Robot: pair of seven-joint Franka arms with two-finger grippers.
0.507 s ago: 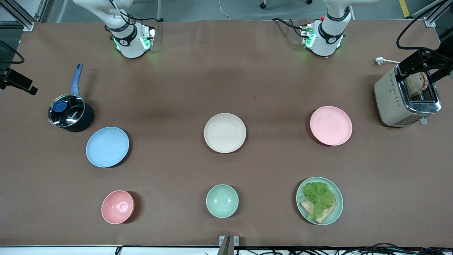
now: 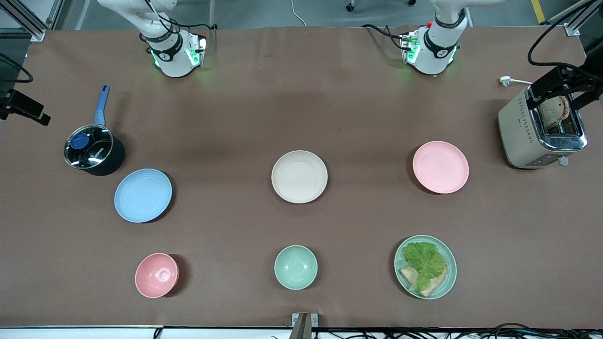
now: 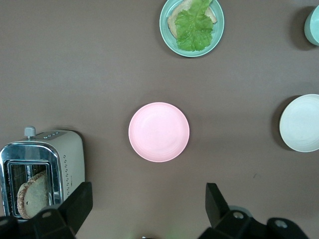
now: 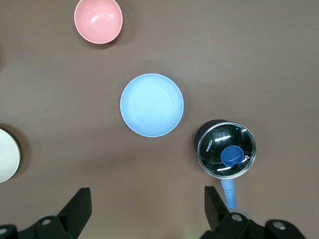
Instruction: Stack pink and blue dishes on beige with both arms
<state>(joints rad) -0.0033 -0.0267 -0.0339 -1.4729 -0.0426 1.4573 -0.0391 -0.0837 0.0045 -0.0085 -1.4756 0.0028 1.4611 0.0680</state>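
The beige plate [image 2: 299, 176] lies at the table's middle. A pale pink plate [image 2: 440, 166] sits toward the left arm's end, a light blue plate [image 2: 143, 195] toward the right arm's end. All three are bare. Both hands show in part at the edges of the front view; the arm bases do too. In the left wrist view my left gripper [image 3: 148, 203] hangs open high over bare table beside the pink plate [image 3: 159, 132], with the beige plate [image 3: 300, 123] at the edge. My right gripper [image 4: 147, 204] is open too, high above the table beside the blue plate [image 4: 151, 105].
A lidded dark saucepan [image 2: 92, 150] stands beside the blue plate. A toaster [image 2: 541, 129] holding bread is near the pink plate. Nearer the front camera sit a pink bowl [image 2: 156, 275], a mint-green bowl [image 2: 295, 267] and a mint-green plate [image 2: 447, 284] with lettuce and bread.
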